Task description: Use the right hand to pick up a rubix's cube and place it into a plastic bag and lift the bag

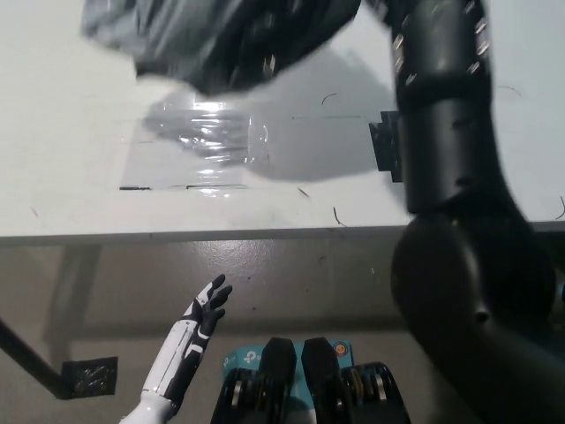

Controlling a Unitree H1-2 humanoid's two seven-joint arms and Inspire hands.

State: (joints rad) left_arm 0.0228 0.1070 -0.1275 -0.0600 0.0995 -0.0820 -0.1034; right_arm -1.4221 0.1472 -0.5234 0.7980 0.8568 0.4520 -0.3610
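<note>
A grey and black plastic bag [168, 40] hangs blurred above the table at the top of the head view and casts a shadow below it. My black right arm rises from the bottom right. My right hand [269, 40] is at the bag's right side, shut on it, but is out of view above the top edge. The Rubik's cube is not visible. My white left hand [201, 322] rests low at the lower left, below the table's front edge, with its fingers apart and nothing in them.
The white table [71, 177] has a shiny taped rectangle [199, 146] under the bag. A black marker patch [383, 146] sits beside my right arm. The table's front edge runs across the middle, with floor and a black table foot [88, 378] below it.
</note>
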